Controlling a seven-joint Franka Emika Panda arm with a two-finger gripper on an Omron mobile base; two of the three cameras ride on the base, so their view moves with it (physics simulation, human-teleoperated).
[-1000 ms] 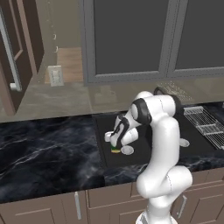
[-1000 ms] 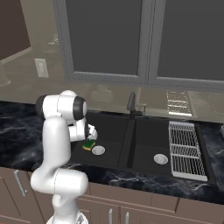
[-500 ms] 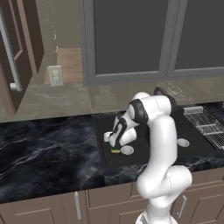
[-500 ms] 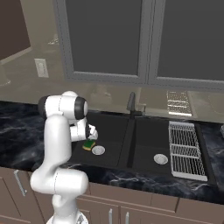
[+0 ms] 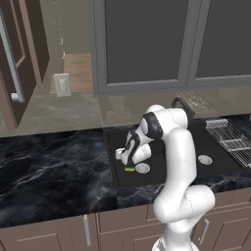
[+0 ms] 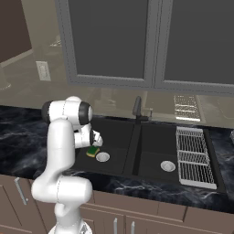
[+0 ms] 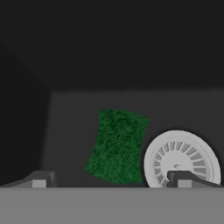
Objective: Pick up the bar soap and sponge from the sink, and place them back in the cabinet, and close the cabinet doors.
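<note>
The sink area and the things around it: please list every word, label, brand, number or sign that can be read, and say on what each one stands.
No readable text in any view.
sponge: plain green top, no label.
drain: bare silver slots, no marking.
sink: plain matte black.
wall plate: blank.
cabinet doors: plain wood.

Glossy white rounded arm segments (image 5: 179, 147), dark joint bands, white claw (image 7: 111, 179) with small grey fingertips (image 7: 39, 180)

rough green sponge (image 7: 116, 146), ribbed silver metal drain (image 7: 181, 158), matt black sink (image 7: 87, 65)
</note>
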